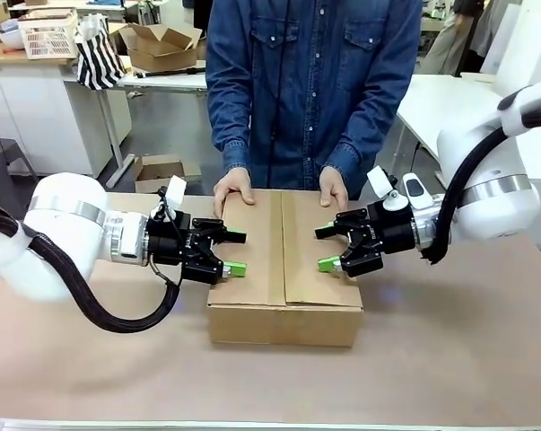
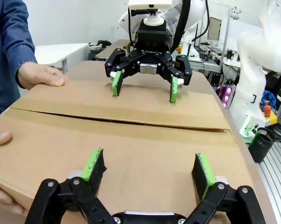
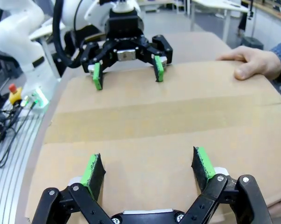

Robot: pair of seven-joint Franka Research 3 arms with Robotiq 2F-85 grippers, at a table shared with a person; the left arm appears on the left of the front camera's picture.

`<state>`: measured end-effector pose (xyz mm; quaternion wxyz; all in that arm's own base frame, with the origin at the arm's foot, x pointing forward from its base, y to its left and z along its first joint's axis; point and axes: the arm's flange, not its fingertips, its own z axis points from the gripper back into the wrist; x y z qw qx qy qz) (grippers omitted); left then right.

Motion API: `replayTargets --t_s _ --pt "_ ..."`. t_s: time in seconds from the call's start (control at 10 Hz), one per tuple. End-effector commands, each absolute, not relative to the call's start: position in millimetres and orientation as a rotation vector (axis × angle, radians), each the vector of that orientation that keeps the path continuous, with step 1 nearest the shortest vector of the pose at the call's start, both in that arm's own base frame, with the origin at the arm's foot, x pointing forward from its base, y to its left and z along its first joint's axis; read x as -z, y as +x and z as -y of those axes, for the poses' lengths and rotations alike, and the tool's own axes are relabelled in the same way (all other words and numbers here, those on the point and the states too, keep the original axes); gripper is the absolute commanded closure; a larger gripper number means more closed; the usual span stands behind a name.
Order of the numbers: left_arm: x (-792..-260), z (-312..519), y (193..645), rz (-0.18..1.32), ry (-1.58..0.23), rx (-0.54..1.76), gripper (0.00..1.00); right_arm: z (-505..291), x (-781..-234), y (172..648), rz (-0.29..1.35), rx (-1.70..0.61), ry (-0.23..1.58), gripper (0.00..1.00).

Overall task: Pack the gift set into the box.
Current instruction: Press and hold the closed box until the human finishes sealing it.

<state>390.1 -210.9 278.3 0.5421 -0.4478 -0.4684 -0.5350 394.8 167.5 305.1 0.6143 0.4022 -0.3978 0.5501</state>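
The box (image 1: 283,260) stands in the middle of the table with its top flaps folded flat and a seam running down the centre. The gift set is hidden. My left gripper (image 1: 237,252) is open at the box's left top edge, its green pads over the left flap (image 2: 131,158). Opposite it, my right gripper (image 1: 327,248) is open over the right flap (image 3: 149,140). Each wrist view shows its own gripper, left (image 2: 149,167) and right (image 3: 149,168), open and holding nothing. The person's hands (image 1: 234,189) (image 1: 333,187) rest on the box's far edge.
The brown table (image 1: 449,350) has free room in front of and beside the box. Behind the person stand a smaller carton (image 1: 162,45), a white lattice crate (image 1: 47,36) and a striped bag (image 1: 100,58) on a far desk.
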Motion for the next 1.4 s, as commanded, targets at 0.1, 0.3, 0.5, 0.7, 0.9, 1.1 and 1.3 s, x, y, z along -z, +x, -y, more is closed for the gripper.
replayTargets --t_s 0.1,0.3,0.5,0.7,0.9,1.1,1.3 --pt "-278.7 207.8 385.7 1.113 -1.066 1.269 0.00 -168.0 -305.9 394.8 0.921 -1.268 0.936 0.00" --pt "-278.7 207.8 385.7 1.113 -1.066 1.269 0.00 -168.0 -305.9 394.8 0.921 -1.268 0.936 0.00" --pt "-278.7 207.8 385.7 1.113 -1.066 1.269 0.00 -168.0 -305.9 394.8 0.921 -1.268 0.936 0.00" --pt "-278.7 207.8 385.7 1.113 -1.066 1.269 0.00 -168.0 -305.9 394.8 0.921 -1.268 0.936 0.00" --pt "-278.7 207.8 385.7 1.113 -1.066 1.269 0.00 -168.0 -305.9 394.8 0.921 -1.268 0.936 0.00" --pt "-278.7 207.8 385.7 1.113 -1.066 1.269 0.00 -168.0 -305.9 394.8 0.921 -1.268 0.936 0.00" --pt "-278.7 207.8 385.7 1.113 -1.066 1.269 0.00 -168.0 -305.9 394.8 0.921 -1.268 0.936 0.00"
